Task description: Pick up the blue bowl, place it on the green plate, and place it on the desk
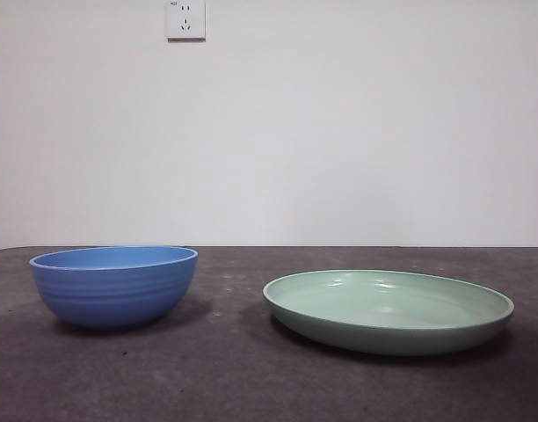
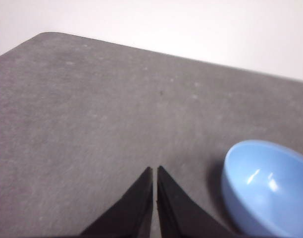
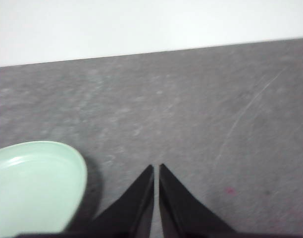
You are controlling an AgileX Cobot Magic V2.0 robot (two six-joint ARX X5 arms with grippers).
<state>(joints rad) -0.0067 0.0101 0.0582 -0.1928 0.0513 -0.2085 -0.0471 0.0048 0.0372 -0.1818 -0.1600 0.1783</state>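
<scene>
The blue bowl [image 1: 114, 285] stands upright on the desk [image 1: 234, 369] at the left of the front view. The green plate [image 1: 388, 309] lies flat on the desk to its right, apart from it. Neither gripper shows in the front view. My left gripper [image 2: 155, 169] is shut and empty above the bare desk, with the blue bowl [image 2: 268, 188] beside it. My right gripper [image 3: 156, 167] is shut and empty above the desk, with the green plate [image 3: 35, 186] beside it.
A white wall stands behind the desk's far edge, with a power socket [image 1: 185, 19] high on it. The desk's rounded corner [image 2: 45, 35] shows in the left wrist view.
</scene>
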